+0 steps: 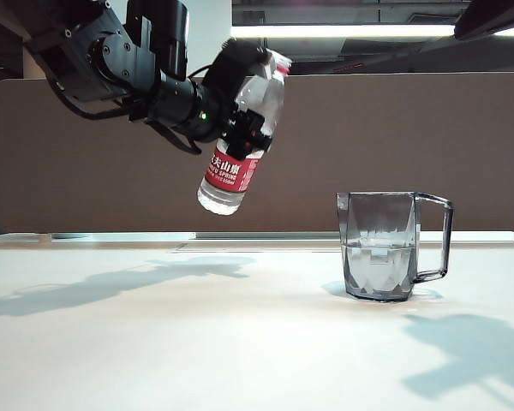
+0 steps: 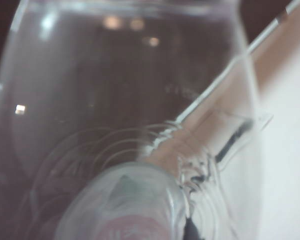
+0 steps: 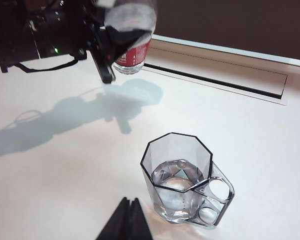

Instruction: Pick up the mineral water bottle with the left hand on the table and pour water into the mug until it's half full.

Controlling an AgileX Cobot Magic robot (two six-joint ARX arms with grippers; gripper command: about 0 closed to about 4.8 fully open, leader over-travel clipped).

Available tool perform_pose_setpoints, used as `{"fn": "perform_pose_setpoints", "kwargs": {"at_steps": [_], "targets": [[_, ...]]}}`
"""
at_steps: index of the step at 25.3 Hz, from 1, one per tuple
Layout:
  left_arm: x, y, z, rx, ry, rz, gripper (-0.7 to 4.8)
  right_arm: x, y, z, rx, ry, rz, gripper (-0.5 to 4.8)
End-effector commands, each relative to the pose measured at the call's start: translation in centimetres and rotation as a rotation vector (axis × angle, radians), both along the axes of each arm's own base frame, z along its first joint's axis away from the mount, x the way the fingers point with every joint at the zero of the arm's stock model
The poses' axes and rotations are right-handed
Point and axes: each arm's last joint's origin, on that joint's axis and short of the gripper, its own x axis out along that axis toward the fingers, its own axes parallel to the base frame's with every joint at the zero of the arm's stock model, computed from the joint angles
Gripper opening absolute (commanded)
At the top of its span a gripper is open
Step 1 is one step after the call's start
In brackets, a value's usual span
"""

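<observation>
Mug (image 1: 385, 246) apart from raised bottle (image 1: 240, 145)

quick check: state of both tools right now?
Left tool: closed on the mineral water bottle, held tilted above the table.
Right tool: shut, empty, above the mug.

The exterior view sits low, near the white tabletop (image 1: 154, 342), facing level towards a brown back panel (image 1: 411, 137). The right wrist view looks steeply down from close above the smoky-grey faceted mug (image 3: 182, 177), which both views share. The left wrist view is pressed against what seems the clear plastic bottle (image 2: 130, 100), blurred.
</observation>
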Motion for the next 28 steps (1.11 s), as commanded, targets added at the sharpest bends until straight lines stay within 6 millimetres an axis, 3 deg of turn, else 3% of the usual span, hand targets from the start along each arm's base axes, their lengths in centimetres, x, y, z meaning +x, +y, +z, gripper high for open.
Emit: {"fn": "perform_pose_setpoints", "kwargs": {"at_steps": [1,9,19,26,28], "targets": [[-0.2,0.2,1.8,-0.164,0.000,-0.004,1.82,0.0,0.0,0.3,0.009,-0.021,0.000,-0.08],[-1.4,1.5,1.5,-0.291,0.062,0.007,1.82,0.0,0.0,0.3,0.009,-0.020,0.000,-0.08],[-5.1,5.1,0.8,-0.398,0.137,0.048,1.82,0.0,0.0,0.3,0.009,-0.021,0.000,-0.08],[-7.7,7.2,-0.6,-0.398,0.154,0.073,1.82,0.0,0.0,0.3,0.009,-0.021,0.000,-0.08],[-8.9,7.7,-1.8,-0.398,0.188,0.080,1.82,0.0,0.0,0.3,0.009,-0.021,0.000,-0.08]]}}
